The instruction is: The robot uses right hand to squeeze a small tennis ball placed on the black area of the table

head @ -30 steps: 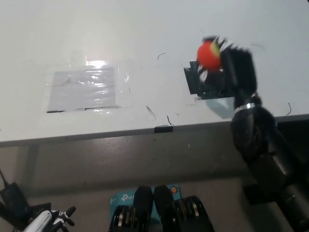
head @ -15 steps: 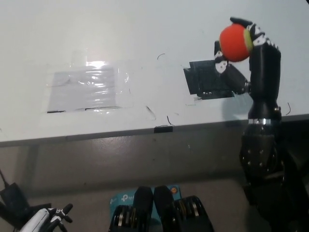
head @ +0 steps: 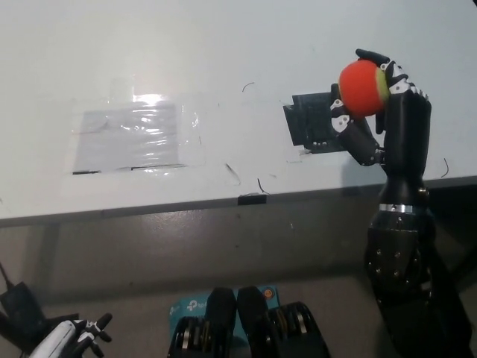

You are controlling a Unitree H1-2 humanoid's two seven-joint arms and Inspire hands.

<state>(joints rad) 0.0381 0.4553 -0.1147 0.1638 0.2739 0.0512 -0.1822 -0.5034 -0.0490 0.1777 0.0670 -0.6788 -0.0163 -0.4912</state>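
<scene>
So at this point the black right hand [head: 380, 104] was up above the table [head: 223, 60] with its fingers wrapped around the small tennis ball [head: 363, 87], which looked mostly orange-red with a yellow-green strip showing on its right side. The ball was clearly off the surface, held in the hand's grasp, sitting in the picture just up and to the right of the black area [head: 317, 123] on the table rather than on it. The fingers [head: 399, 74] curled over the top and right of the ball, and another part of the hand came up from below on the left, so the ball was pinched in between. The black forearm ran down from the hand past the table's front edge toward the bottom right of the view. The black area itself was a small dark square patch near the front right of the white tabletop, with part of it hidden behind the hand. Over on the left half of the table there was a clear plastic sheet [head: 138, 138] lying flat, catching a bright glare on its upper edge, well apart from the ball. The white left hand [head: 74, 337] was parked way down at the lower left corner, below table level, only partly in frame, and I honestly couldn't tell how its fingers were set.
</scene>
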